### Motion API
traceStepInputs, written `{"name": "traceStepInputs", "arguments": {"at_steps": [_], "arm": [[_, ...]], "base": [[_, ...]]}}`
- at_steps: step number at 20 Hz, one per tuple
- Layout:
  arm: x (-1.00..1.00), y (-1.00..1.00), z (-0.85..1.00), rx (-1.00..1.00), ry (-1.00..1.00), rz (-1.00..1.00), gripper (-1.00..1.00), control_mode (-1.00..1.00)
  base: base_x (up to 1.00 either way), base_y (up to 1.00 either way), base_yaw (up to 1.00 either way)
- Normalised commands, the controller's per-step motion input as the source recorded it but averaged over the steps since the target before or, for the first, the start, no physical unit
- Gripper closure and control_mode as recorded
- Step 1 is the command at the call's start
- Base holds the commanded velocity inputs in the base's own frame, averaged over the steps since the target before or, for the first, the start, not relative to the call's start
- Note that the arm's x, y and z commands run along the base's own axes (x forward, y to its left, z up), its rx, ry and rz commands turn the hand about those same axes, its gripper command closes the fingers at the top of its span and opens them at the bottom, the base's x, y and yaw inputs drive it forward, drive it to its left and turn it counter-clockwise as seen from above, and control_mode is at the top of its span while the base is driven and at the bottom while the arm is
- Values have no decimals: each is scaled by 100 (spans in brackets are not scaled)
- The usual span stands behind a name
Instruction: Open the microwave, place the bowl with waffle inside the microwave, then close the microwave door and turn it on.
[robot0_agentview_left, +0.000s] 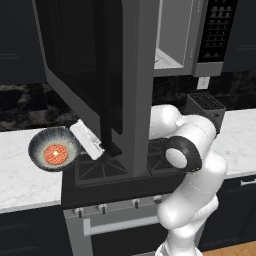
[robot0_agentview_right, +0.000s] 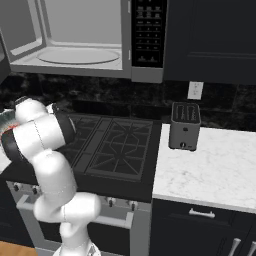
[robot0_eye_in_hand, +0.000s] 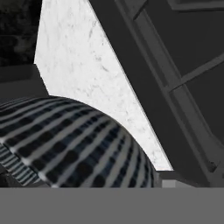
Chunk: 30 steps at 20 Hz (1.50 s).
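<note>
Microwave (robot0_agentview_right: 75, 45): silver-grey frame, pale grey cavity, black button panel (robot0_agentview_right: 148, 35). Microwave door (robot0_agentview_left: 87, 60): black glass within a grey frame, dark handle bar. Bowl (robot0_agentview_left: 54, 148): dark grey-blue outside, pale streaked inner wall; from my hand, its outer wall carries dark and light stripes. Waffle (robot0_agentview_left: 56, 154): orange-red. Worktop (robot0_agentview_right: 210, 167): white marble with faint grey veins. Stove (robot0_agentview_right: 112, 145): black, with dark grates. Toaster (robot0_agentview_right: 185, 126): dark grey. My arm: white with dark joints.

Glossy black glass door (robot0_agentview_left: 82, 55), matt grey frame; white veined marble counter (robot0_agentview_right: 210, 165); streaked glazed bowl (robot0_agentview_left: 52, 148); brushed metal toaster (robot0_agentview_right: 184, 126).
</note>
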Motion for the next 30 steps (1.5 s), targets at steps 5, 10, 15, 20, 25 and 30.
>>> {"name": "traceStepInputs", "arguments": {"at_steps": [5,10,15,20,25,30], "arm": [[-39,-100,18,0,-5,-17,100,-100],[-59,-100,63,4,1,-27,100,-100],[-57,-100,97,11,11,-29,100,-100],[-52,-86,100,11,28,-33,100,-100],[-64,-72,100,6,38,-31,100,-100],[-87,-45,100,4,36,-17,100,-100]], "base": [[0,0,0],[0,0,0],[0,0,0],[0,0,0],[0,0,0],[0,0,0]]}}
